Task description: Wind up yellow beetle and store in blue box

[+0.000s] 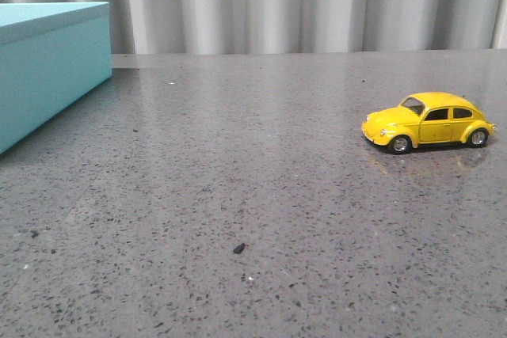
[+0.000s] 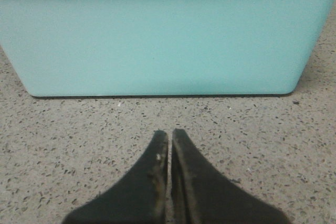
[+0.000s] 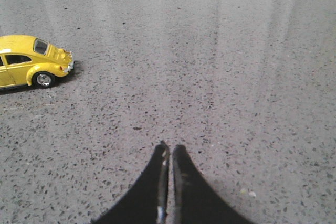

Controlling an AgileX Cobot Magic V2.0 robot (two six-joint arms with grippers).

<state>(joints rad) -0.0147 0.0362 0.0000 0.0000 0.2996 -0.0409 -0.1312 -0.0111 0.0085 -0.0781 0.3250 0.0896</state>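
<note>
The yellow beetle [image 1: 428,121] stands on its wheels at the right of the grey table, nose to the left. It also shows in the right wrist view [image 3: 30,60], rear end toward the camera's middle. The blue box [image 1: 46,61] stands at the far left, open. In the left wrist view its turquoise side [image 2: 163,40] fills the upper half. My left gripper [image 2: 170,134] is shut and empty, a short way in front of the box. My right gripper [image 3: 171,148] is shut and empty, well apart from the beetle. Neither gripper shows in the front view.
The speckled grey table [image 1: 253,195] carries a small dark crumb [image 1: 238,248] near the front middle. A grey pleated curtain [image 1: 301,5] hangs behind the table's far edge.
</note>
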